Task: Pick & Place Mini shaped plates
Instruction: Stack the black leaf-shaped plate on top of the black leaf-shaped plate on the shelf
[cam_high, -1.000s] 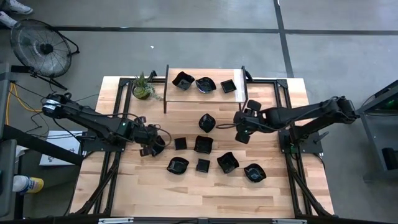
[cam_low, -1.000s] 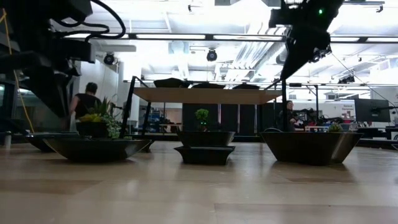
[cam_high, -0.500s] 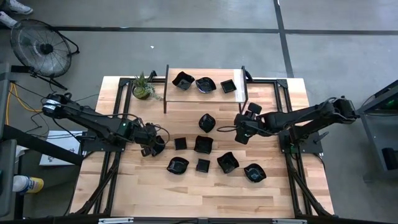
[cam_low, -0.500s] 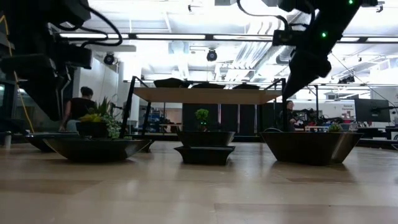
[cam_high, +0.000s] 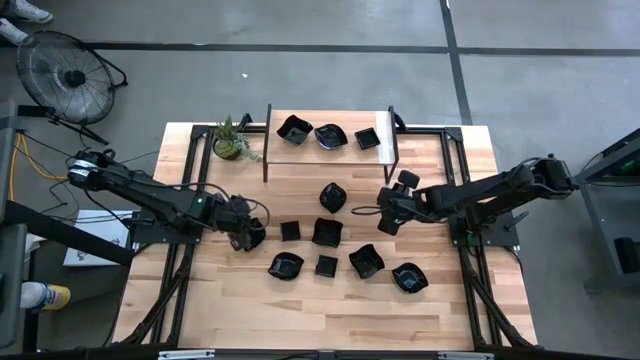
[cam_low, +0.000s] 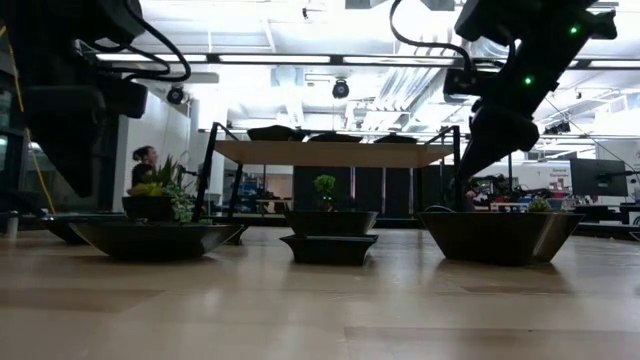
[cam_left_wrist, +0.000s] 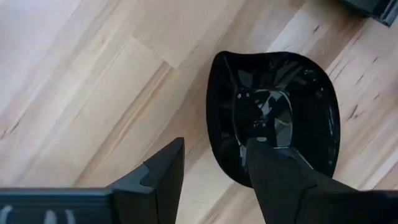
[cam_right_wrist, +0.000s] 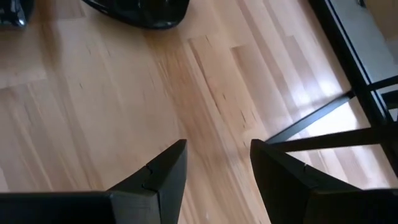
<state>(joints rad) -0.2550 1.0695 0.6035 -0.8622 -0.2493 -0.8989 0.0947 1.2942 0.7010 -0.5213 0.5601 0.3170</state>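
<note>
Several small glossy black plates lie on the wooden table, among them a rounded one (cam_high: 333, 196) and a square one (cam_high: 326, 265). Three more sit on the raised shelf (cam_high: 330, 152). My left gripper (cam_high: 247, 233) is open and low over the leftmost plate (cam_high: 257, 237). In the left wrist view this gripper (cam_left_wrist: 214, 162) straddles the plate's rim (cam_left_wrist: 212, 124), with one finger over the hollow and one outside it. My right gripper (cam_high: 386, 217) is open and hangs over bare wood right of the rounded plate. The right wrist view shows the gripper (cam_right_wrist: 217, 162) holding nothing. My left gripper comes at the plate from above, pointing down. One finger (cam_left_wrist: 273, 168) is over the plate's hollow and the other (cam_left_wrist: 163, 171) is outside its rim. The plate lies flat on the table. I cannot tell whether either finger touches it.
A small green potted plant (cam_high: 230, 140) stands left of the shelf. The shelf's dark legs (cam_right_wrist: 348, 93) rise close beside my right gripper. Another plate (cam_right_wrist: 140, 12) lies just ahead of that gripper. Bare wood runs along the table's near edge (cam_high: 320, 320). A person moves in the room behind (cam_low: 142, 165).
My right gripper has come down and drifted slightly toward the table's near edge, away from the shelf, staying open. My left arm has sunk a little toward the leftmost plate. No plate has moved.
</note>
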